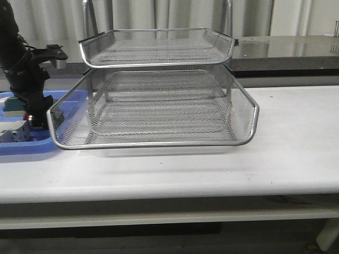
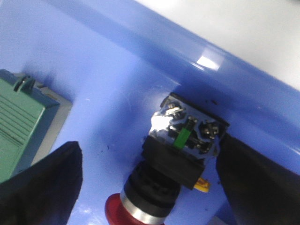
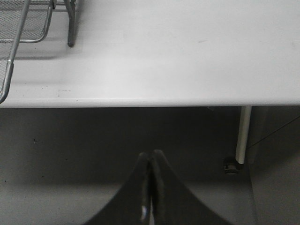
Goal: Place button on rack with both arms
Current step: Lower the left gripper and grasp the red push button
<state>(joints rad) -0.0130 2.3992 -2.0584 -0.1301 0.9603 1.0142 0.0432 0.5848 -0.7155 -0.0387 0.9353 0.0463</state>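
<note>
I judge the task barely begun: the button (image 2: pixel 171 164) lies on its side in the blue plastic tray (image 2: pixel 117 70), close to the tray's wall, and nothing sits on any tier of the rack (image 1: pixel 159 106) that I can see. My left gripper (image 2: pixel 150 183) is down in the tray with its fingers (image 2: pixel 42 187) spread wide to either side of the button's black body; one finger seems to be at the body's corner, the other well clear, so I read this as a grasp not yet closed. Still ahead of me, as I see it: close, lift, carry over and set down on a tier. My right gripper (image 3: pixel 150 187) hangs off the front of the white table (image 3: pixel 187 47) with its fingers pressed together, holding nothing, so its share of the job is also undone. In the tray a green block (image 2: pixel 18 126) lies near the button but apart from it. In the front view the lower tier's wire rim (image 1: pixel 53 121) juts out just beside the left arm (image 1: pixel 24 69), and I expect that edge to be the obstacle when lifting out toward the rack.
</note>
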